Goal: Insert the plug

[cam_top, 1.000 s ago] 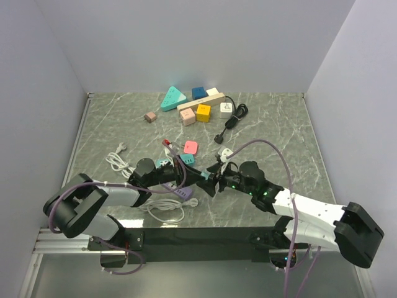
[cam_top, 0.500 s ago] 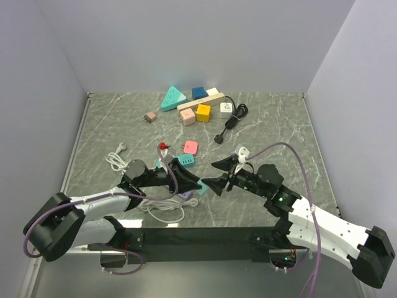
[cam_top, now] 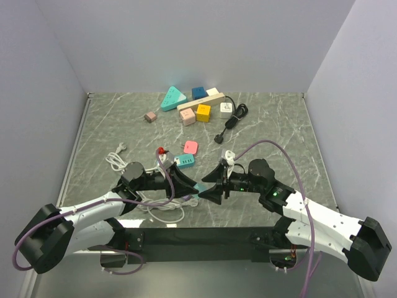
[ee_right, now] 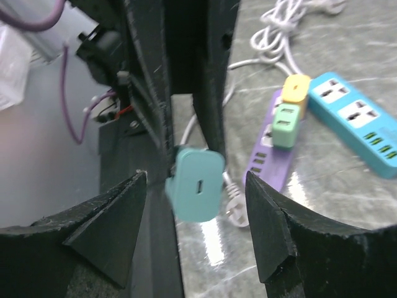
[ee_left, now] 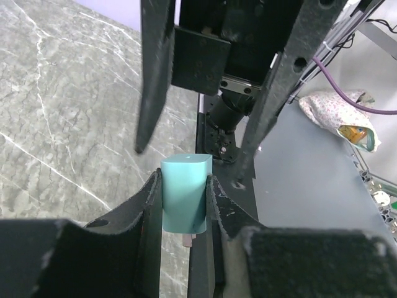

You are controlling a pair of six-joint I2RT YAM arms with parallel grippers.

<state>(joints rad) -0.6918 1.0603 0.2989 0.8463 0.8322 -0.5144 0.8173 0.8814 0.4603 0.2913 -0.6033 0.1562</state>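
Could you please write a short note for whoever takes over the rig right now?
Left gripper: shut on the teal plug, holding it off the table.
Right gripper: open, facing the plug at close range, not gripping it.
Purple strip: lies on the table beneath the grippers, with a yellow and a green adapter already in it. Blue strip: beside it, sockets free.
Done: plug picked up.
Left: pass the plug to the right gripper, then bring it to a free socket and push it in. Which strip is meant is not clear from the views.
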